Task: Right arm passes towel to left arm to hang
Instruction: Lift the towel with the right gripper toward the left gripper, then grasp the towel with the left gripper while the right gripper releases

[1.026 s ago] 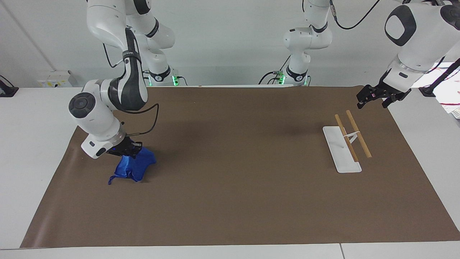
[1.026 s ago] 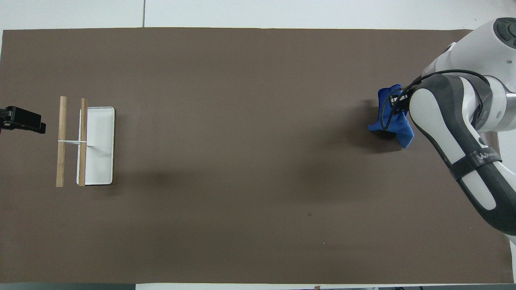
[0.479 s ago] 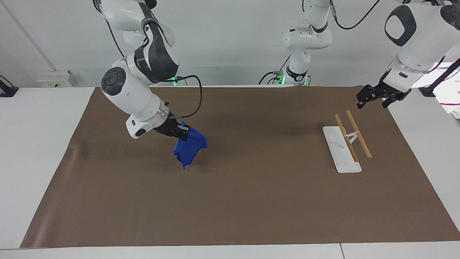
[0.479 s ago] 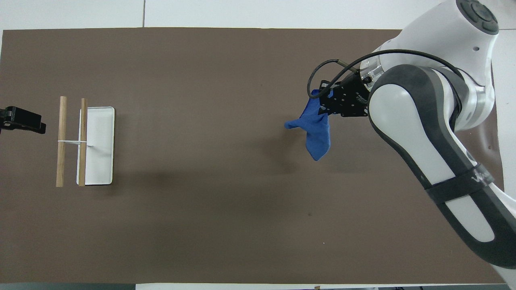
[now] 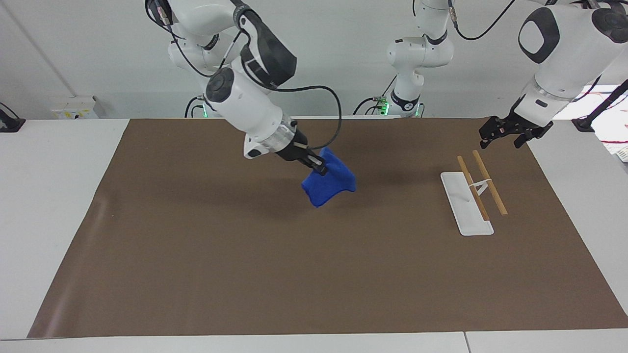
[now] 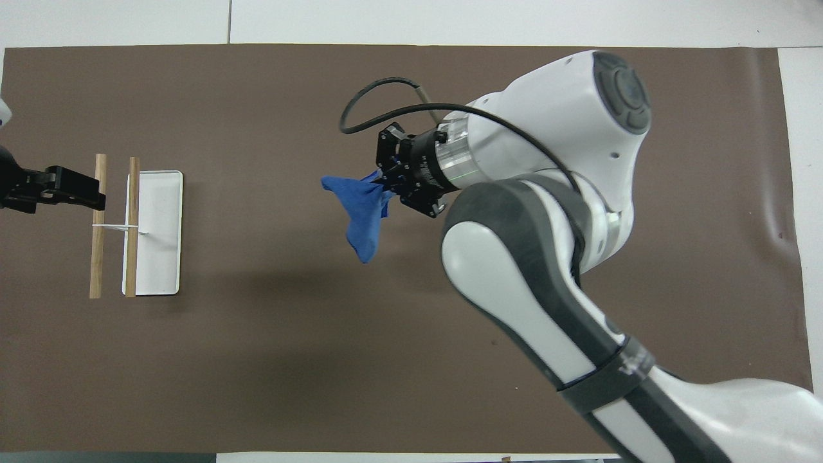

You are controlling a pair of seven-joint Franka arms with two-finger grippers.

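Soft crumpled towel [image 5: 329,185] hangs, limp folds.

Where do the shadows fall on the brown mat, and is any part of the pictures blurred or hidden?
Facing view: soft, diffuse shadow lies on the brown mat under the right gripper and the hanging towel; edges look sharp. Overhead view: the right arm looms large and hides much of the mat; a faint shadow lies beside the rack; the left gripper is cut by the frame edge.

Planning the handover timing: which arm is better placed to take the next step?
Right. Its end effector is shut on the towel, carrying it above the mat's middle. The left end effector waits open over the rack, apart from the towel.
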